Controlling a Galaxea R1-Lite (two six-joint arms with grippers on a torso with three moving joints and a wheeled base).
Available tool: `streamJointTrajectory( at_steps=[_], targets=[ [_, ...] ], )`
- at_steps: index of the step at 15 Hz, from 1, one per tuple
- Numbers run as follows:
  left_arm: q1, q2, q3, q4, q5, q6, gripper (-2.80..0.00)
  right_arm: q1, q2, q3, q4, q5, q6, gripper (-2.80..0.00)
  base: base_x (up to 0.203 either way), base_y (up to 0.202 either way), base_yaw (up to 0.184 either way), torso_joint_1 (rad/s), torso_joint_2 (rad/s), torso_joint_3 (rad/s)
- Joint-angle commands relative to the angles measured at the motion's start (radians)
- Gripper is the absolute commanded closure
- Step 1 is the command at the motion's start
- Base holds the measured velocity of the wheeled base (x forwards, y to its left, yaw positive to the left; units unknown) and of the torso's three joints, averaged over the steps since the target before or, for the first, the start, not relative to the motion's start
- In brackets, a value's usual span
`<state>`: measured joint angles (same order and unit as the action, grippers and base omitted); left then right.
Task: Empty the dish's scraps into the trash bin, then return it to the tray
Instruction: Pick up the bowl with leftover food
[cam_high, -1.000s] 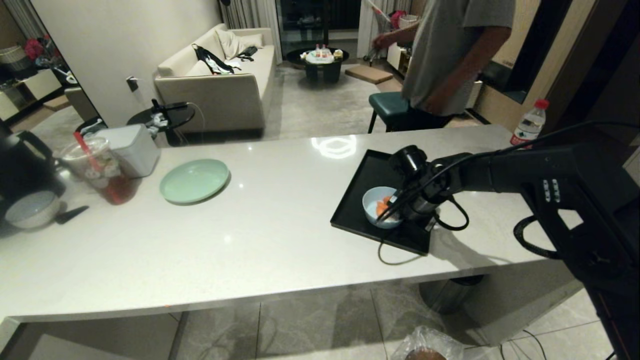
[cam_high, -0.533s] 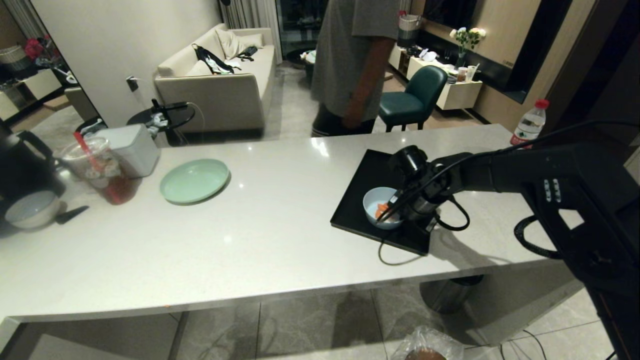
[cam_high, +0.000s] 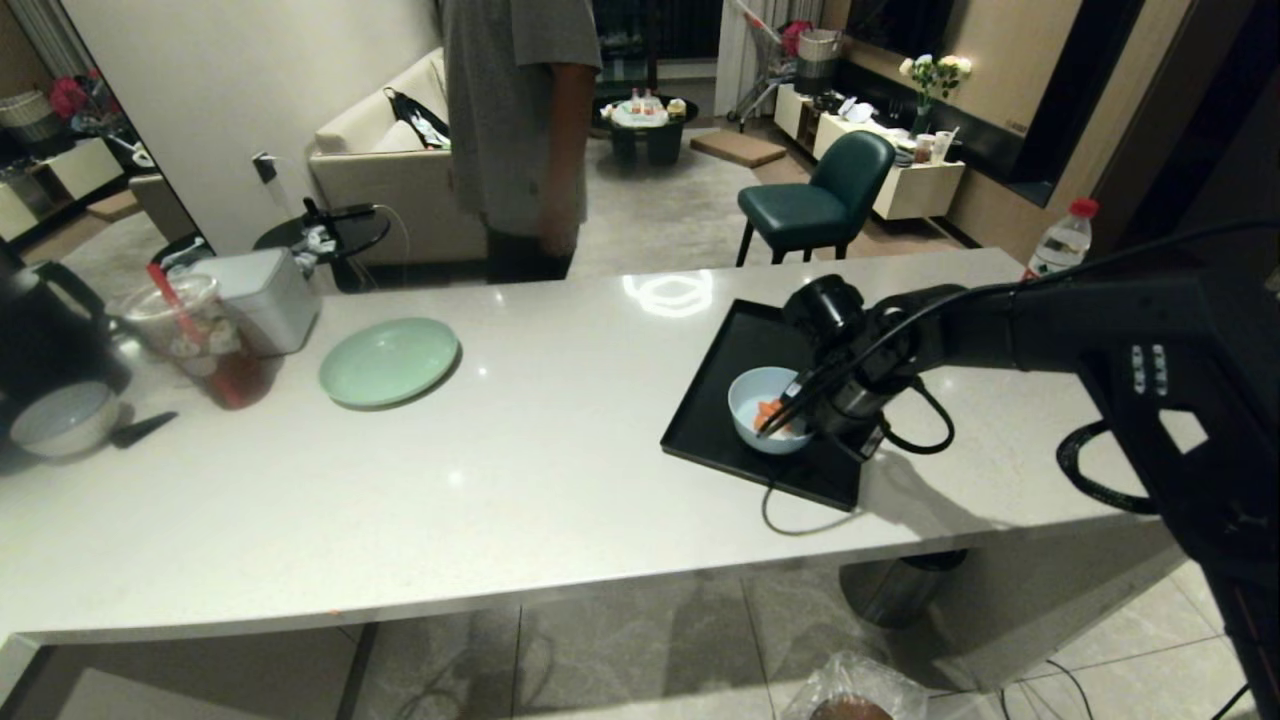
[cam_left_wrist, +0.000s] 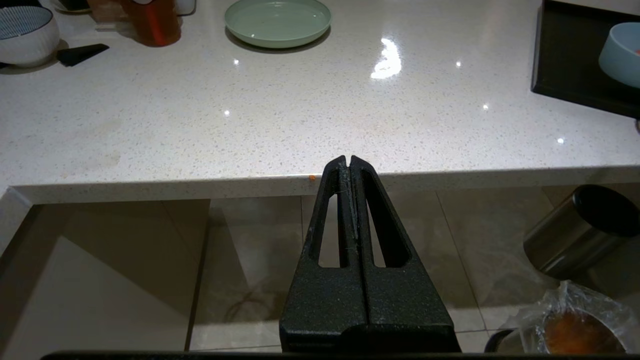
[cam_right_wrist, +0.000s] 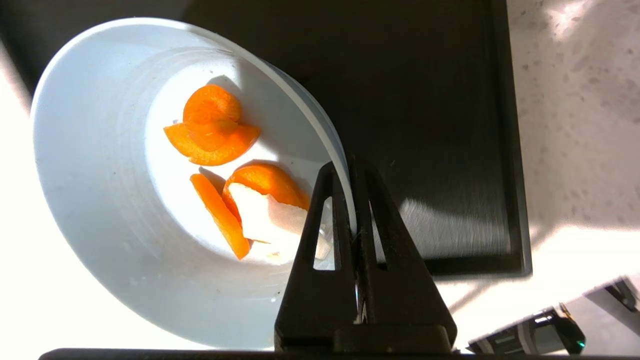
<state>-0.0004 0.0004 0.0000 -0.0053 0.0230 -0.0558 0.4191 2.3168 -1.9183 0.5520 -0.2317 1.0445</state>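
The dish (cam_high: 750, 392), a small pale blue bowl, is near the middle of the black tray (cam_high: 735, 340) on the counter's right side. Orange and pale scraps (cam_right_wrist: 215, 130) lie inside the dish (cam_right_wrist: 95, 175). My right gripper (cam_right_wrist: 346, 162) is shut on the dish's near rim, one finger inside and one outside, above the tray (cam_right_wrist: 430, 100). In the head view the right gripper (cam_high: 800, 412) is at the dish's right edge. The bag-lined trash bin (cam_high: 850, 698) stands on the floor in front of the counter. My left gripper (cam_left_wrist: 348, 160) hangs shut and empty higher than the counter top.
A steel bin with a black lid (cam_high: 900, 585) stands under the counter near the trash bin (cam_left_wrist: 575, 332). A mint-green plate (cam_high: 388, 360), a drink cup (cam_high: 205, 340), a white box (cam_high: 265, 298) and a white-grey bowl (cam_high: 62, 418) occupy the counter's left. A person (cam_high: 520, 130) stands behind the counter.
The person has walked from right to left behind the counter. My right arm has risen a little, and the dish has shifted slightly with it.
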Motion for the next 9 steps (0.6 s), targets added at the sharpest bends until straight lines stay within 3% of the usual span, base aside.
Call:
streamJointTrajectory(
  at_steps=[1, 6, 9],
  targets=[
    [0.0, 0.0, 0.0, 0.0, 0.0, -0.001, 0.0, 0.014, -0.055, 0.001, 0.035, -0.002, 0.006, 0.0, 0.0, 0.0, 0.0, 0.0, 0.0, 0.0],
    [0.0, 0.0, 0.0, -0.001, 0.0, -0.001, 0.0, 0.082, -0.147, 0.018, 0.129, -0.015, 0.041, 0.0, 0.0, 0.0, 0.0, 0.0, 0.0, 0.0],
    [0.0, 0.001, 0.0, 0.0, 0.0, -0.001, 0.0, 0.151, -0.224, 0.097, 0.137, -0.054, 0.042, 0.0, 0.0, 0.0, 0.0, 0.0, 0.0, 0.0]
  ],
)
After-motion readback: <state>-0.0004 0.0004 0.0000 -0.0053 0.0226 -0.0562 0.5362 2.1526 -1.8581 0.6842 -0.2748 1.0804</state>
